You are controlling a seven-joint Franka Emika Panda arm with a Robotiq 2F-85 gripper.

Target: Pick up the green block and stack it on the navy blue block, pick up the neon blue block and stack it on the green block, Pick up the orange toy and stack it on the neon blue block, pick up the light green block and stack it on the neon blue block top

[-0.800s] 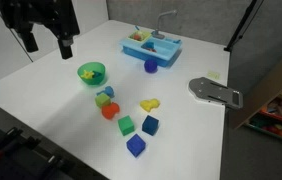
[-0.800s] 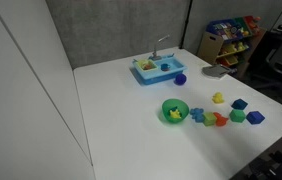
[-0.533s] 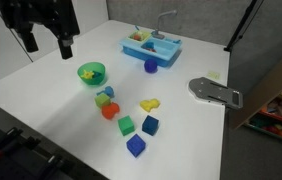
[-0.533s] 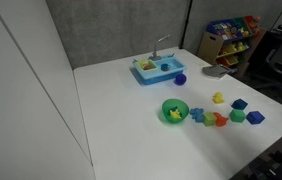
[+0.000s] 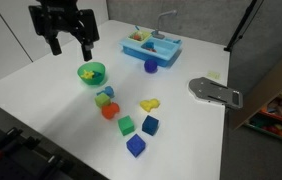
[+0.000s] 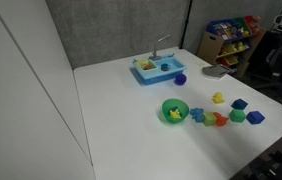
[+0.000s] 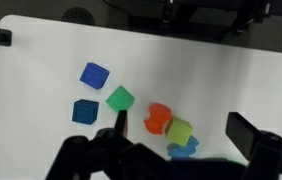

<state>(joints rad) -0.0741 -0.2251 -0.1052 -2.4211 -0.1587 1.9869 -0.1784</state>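
White tabletop [image 5: 41, 95] carries everything, and your first target, the green block [image 5: 127, 125], sits in the lower middle of the frame with nothing on it. Just to its right is the navy blue block [image 5: 151, 125], close but apart, and below the pair lies the neon blue block [image 5: 135, 146]. Up and left of the green one is the orange toy [image 5: 109, 111]. The light green block [image 7: 179, 131] shows best in the wrist view, right beside that toy. Farther out are a yellow toy [image 5: 149, 104] and a green bowl [image 5: 91, 72]. Your gripper [image 5: 69, 46] hangs in the upper left of the frame, higher than the bowl, fingers spread wide and holding nothing. Nothing is stacked, so I judge you are at the very first step, the reach for the green block. The next move calls for travel toward the lower middle, then a straight descent with a finger on either side of the green block, clear of the navy one beside it.
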